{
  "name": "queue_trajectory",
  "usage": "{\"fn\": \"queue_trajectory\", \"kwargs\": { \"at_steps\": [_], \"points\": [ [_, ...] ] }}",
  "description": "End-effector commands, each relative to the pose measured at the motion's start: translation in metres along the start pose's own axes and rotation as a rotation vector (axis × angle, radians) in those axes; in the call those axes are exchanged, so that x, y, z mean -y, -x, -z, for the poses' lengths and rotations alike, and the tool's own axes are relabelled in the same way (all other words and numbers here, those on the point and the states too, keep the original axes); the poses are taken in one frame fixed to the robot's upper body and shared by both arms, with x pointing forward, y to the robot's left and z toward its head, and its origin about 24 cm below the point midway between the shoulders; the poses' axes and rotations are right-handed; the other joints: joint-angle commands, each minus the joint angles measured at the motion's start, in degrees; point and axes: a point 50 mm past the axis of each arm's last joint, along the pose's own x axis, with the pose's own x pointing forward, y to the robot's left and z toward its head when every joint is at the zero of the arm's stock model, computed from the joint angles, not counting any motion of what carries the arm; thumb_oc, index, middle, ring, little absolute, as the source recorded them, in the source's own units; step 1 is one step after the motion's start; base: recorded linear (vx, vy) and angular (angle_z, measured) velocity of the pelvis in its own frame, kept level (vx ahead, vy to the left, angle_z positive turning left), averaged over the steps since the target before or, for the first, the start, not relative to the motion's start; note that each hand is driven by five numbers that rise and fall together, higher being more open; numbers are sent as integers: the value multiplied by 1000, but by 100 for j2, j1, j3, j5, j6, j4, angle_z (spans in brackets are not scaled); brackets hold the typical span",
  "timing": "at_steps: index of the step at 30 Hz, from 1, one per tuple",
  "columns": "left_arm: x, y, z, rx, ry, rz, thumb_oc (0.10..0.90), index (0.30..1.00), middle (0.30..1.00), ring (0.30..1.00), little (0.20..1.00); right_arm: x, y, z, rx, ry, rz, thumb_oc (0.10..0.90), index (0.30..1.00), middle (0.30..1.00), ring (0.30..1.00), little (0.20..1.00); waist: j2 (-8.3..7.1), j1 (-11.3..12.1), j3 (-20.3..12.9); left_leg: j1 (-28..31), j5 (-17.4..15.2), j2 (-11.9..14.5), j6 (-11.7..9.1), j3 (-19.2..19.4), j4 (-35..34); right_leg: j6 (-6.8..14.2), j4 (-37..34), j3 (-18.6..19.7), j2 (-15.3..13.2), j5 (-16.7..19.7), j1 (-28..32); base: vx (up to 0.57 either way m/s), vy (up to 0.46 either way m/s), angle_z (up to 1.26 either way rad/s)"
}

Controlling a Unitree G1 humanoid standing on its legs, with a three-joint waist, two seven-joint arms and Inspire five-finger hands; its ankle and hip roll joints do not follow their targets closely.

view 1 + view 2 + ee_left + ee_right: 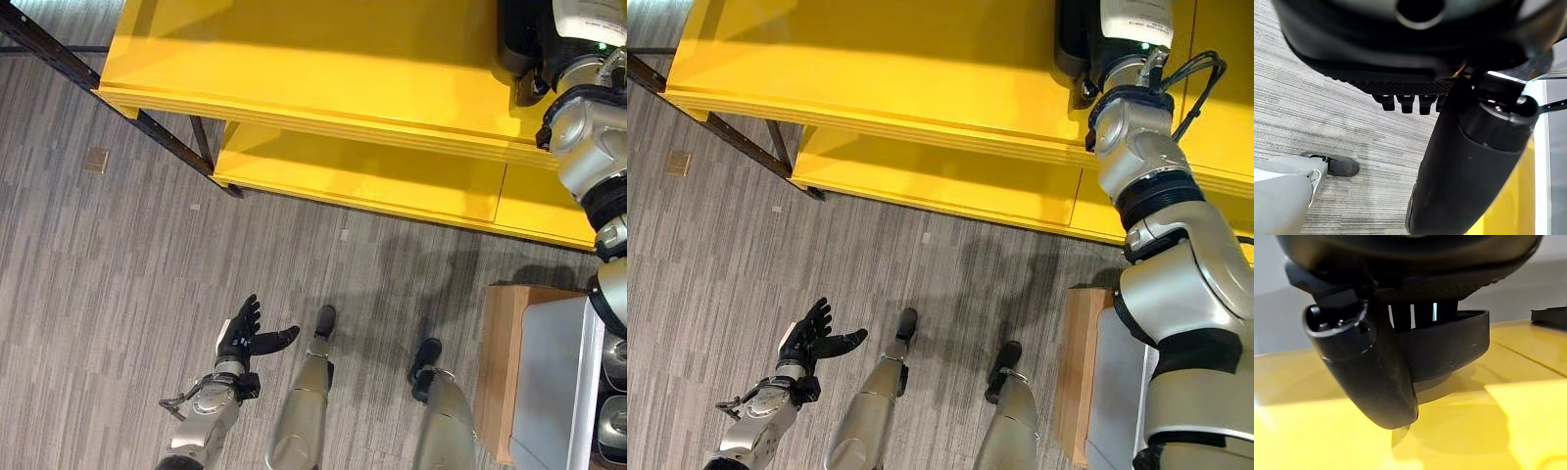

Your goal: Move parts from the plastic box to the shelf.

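Left eye view: nearest the camera, the left hand (243, 335) is seen low over the grey striped carpet (88, 274), its fingers straight and spread, thumb out, with nothing held. In the left wrist view the same hand (1415, 81) is shown with fingers extended over the carpet and no part between them.

At the right edge, a grey plastic box (549, 382) is seen set on a wooden stand (502, 362); rounded metal parts (614, 360) are visible inside it at the frame edge.

Farther off, the yellow shelf (323, 69) is observed on a dark metal frame (147, 127), with a lower yellow board beneath the upper one. The right arm is raised to the upper board, where the right hand (1080, 39) is seen at the top edge.

In the right wrist view, the right hand (1400, 308) is shown curled round a black curved part (1459, 345), the thumb closed against it. The part is held on or just above the yellow shelf surface; contact cannot be confirmed. A second dark object (1550, 316) lies on the shelf, well apart.
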Motion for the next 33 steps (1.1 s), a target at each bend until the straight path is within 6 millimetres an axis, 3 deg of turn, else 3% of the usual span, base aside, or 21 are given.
{"fn": "queue_trajectory", "kwargs": {
  "at_steps": [1,14,15,16,17,25,33],
  "points": [
    [-15,0,-31,147,-25,-20,900,1000,1000,1000,1000,72,-15,-22,72,-13,241,400,300,300,300,300,-170,103,-117,110,-938,286,130,442,773,128,-88,-105,67,-164,294,-11,1,4],
    [-19,1,-32,148,-31,-29,900,1000,1000,1000,1000,69,-16,-23,66,4,223,400,300,300,300,300,-215,179,-94,52,-940,274,131,399,825,110,-107,-144,88,-162,326,0,0,0],
    [-19,1,-32,152,-29,-29,900,1000,1000,1000,1000,68,-16,-22,58,3,221,447,366,366,366,366,-224,179,-92,43,-941,277,130,408,831,112,-116,-139,90,-153,319,0,0,0],
    [-20,1,-32,150,-29,-29,900,1000,1000,1000,1000,67,-16,-20,51,7,219,824,893,893,893,893,-227,175,-89,42,-940,275,131,406,829,111,-116,-135,92,-149,312,0,0,0],
    [-20,1,-32,150,-29,-29,900,1000,1000,1000,1000,67,-16,-20,51,7,219,900,1000,1000,1000,1000,-228,176,-89,42,-940,275,131,406,829,111,-115,-134,92,-148,311,0,0,0],
    [-19,1,-30,142,-27,-26,900,1000,1000,1000,1000,62,-16,-17,28,7,193,900,1000,1000,1000,1000,-237,150,-70,51,-935,282,129,423,825,104,-118,-106,108,-142,295,0,0,0],
    [-24,0,-30,138,-25,-47,900,1000,1000,1000,1000,63,-14,-38,125,-34,200,900,1000,1000,1000,1000,-280,112,-74,75,-958,292,126,441,855,95,-119,-76,137,-156,312,0,0,0]
  ]
}}
